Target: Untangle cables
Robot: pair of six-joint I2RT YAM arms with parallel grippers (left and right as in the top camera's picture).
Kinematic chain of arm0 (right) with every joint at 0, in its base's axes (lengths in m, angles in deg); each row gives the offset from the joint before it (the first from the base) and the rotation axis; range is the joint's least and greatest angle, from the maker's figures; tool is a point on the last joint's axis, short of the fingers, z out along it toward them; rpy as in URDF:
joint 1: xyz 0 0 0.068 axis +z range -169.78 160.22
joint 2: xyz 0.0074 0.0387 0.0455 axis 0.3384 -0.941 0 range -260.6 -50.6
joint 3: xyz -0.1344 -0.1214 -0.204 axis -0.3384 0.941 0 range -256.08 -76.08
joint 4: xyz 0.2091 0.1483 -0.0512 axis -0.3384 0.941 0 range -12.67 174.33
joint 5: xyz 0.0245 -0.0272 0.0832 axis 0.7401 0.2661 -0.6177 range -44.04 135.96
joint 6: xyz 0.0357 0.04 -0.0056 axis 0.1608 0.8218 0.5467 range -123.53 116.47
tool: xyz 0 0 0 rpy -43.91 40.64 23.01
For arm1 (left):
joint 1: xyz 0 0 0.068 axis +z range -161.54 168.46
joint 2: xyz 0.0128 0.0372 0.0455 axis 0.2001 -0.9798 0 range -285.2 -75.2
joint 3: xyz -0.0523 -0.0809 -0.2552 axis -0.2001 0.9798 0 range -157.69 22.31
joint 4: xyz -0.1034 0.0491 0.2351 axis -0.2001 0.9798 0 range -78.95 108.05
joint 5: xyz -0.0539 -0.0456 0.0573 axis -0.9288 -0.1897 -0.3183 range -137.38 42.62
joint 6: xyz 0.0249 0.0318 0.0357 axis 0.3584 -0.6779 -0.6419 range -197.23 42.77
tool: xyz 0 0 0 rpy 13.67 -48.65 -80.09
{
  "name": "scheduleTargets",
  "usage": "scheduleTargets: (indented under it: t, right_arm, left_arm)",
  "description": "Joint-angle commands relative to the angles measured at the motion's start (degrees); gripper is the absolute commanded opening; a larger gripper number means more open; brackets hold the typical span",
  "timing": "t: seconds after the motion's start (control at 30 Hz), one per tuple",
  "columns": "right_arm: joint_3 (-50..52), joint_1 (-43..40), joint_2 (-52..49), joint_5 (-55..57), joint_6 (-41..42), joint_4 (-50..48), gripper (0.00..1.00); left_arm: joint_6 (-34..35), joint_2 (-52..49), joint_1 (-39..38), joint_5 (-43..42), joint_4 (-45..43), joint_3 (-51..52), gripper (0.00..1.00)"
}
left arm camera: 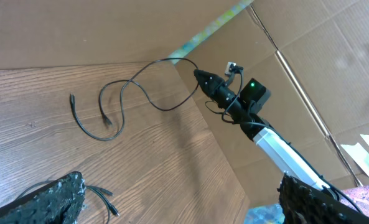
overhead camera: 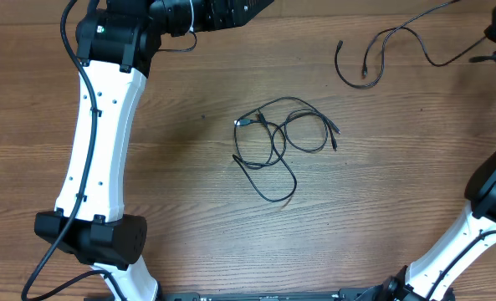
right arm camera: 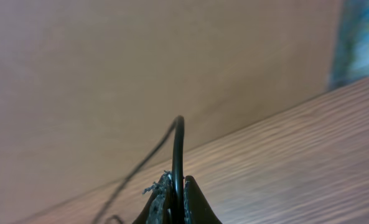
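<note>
Right end effector (right arm camera: pixel 175 198) clenched on one cable (right arm camera: pixel 178 146) by the edge of the desk (overhead camera: pixel 189 167) — left end effector (left arm camera: pixel 181 202) spread wide, empty — the tangle (overhead camera: pixel 277 138) lies mid-desk.

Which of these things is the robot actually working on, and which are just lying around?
Job:
- tangled cables
- single cable, pinched in the right gripper

Just there:
- cardboard walls
- the robot's own thick wiring

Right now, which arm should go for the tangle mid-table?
Probably left. The left gripper is open and empty, while the right gripper is shut on the separated cable, far from the tangle.
</note>
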Motion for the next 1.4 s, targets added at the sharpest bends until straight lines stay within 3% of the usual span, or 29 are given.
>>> scheduleTargets:
  t: [0.0,0.23,0.43,0.47,0.57,0.63,0.67,0.87,1.07,1.37]
  right_arm:
    - [-0.90,-0.92,-1.88,7.08,-7.13,0.15,0.04]
    - [-0.90,-2.60,-3.15,19.74,-12.98,3.63,0.04]
    - [-0.90,-5.31,-3.15,23.98,-17.62,3.32,0.05]
    - [-0.90,-5.75,-3.17,24.00,-17.62,3.28,0.11]
    - [-0.90,-6.95,-3.26,23.93,-17.57,2.91,0.70]
    - [-0.90,-7.45,-3.34,23.93,-17.57,2.80,0.96]
    - [-0.90,-7.58,-3.34,23.93,-17.55,2.86,1.00]
    - [-0.92,-7.52,-3.23,23.26,-18.03,4.85,1.00]
    - [-0.92,-5.07,-2.05,22.32,-24.87,11.76,1.00]
    - [-0.92,0.61,1.95,18.16,-24.35,22.80,1.00]
  left_arm:
    - [-0.61,-0.17,0.09,0.15,-0.04,-0.52,1.00]
    - [-0.61,-0.17,0.09,0.15,-0.04,-0.52,1.00]
    - [-0.61,-0.17,0.09,0.15,-0.04,-0.52,1.00]
    - [-0.61,-0.17,0.09,0.15,-0.04,-0.52,1.00]
    - [-0.61,-0.17,0.09,0.15,-0.04,-0.52,1.00]
    - [-0.61,-0.17,0.09,0.15,-0.04,-0.52,1.00]
    - [-0.61,-0.17,0.09,0.15,-0.04,-0.52,1.00]
    - [-0.61,-0.17,0.09,0.15,-0.04,-0.52,1.00]
    - [-0.61,-0.17,0.09,0.15,-0.04,-0.52,1.00]
    - [-0.61,-0.17,0.09,0.15,-0.04,-0.52,1.00]
